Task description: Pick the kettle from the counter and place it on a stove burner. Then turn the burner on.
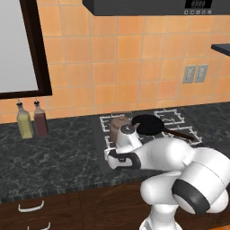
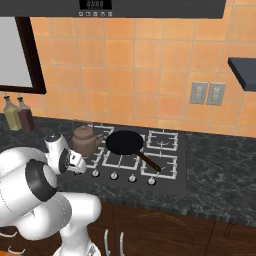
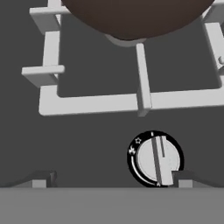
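Note:
The brown kettle (image 2: 86, 140) stands on the stove's front-left burner grate (image 3: 92, 103); in the left base view the kettle (image 1: 117, 124) shows just behind my wrist. Its round underside (image 3: 131, 17) fills the top of the hand view. My gripper (image 3: 113, 181) is open and points down at the stove's front strip, its fingertips (image 3: 41, 180) wide apart with nothing held between them. A round white burner knob (image 3: 157, 158) lies just inside the right fingertip, untouched. From the right base view my hand (image 2: 74, 162) hovers beside the leftmost knob (image 2: 95, 173). The black marbled counter (image 1: 45, 157) runs to the left.
A black frying pan (image 2: 124, 142) sits on the stove right of the kettle, handle pointing to the front right. Three more knobs (image 2: 132, 178) line the stove's front. Two bottles (image 1: 32, 121) stand at the wall on the left. A range hood (image 2: 150, 7) hangs overhead.

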